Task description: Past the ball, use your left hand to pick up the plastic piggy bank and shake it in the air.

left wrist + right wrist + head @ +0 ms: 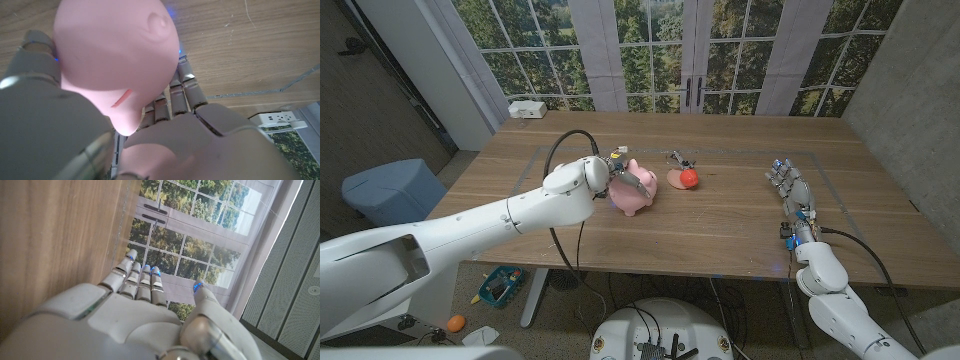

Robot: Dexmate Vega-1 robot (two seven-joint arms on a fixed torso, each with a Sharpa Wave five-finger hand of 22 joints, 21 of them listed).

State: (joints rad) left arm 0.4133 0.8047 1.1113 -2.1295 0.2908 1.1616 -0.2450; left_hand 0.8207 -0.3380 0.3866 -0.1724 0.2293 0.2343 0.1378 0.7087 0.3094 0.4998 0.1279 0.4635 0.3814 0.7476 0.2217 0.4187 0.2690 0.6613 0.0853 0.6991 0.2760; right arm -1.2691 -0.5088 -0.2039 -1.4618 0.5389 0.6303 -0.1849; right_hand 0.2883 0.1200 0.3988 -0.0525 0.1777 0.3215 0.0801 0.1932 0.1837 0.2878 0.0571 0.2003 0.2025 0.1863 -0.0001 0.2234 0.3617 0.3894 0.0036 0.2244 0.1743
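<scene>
Gripping the piggy bank [633, 190] just left of the ball [689, 178], the left hand [620, 172] wraps its smooth round body; if the fingers [184, 85] slacken during shaking, it could slide free. Well right of the ball, the right hand [790, 187] waits with fingers apart.

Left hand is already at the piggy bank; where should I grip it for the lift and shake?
Wrap the round body of the piggy bank, coming from its left side, where the left hand already sits. The left wrist view shows fingers curled around its smooth, bulging belly; that looks like the widest part. The ball lies apart, on the other side.
</scene>
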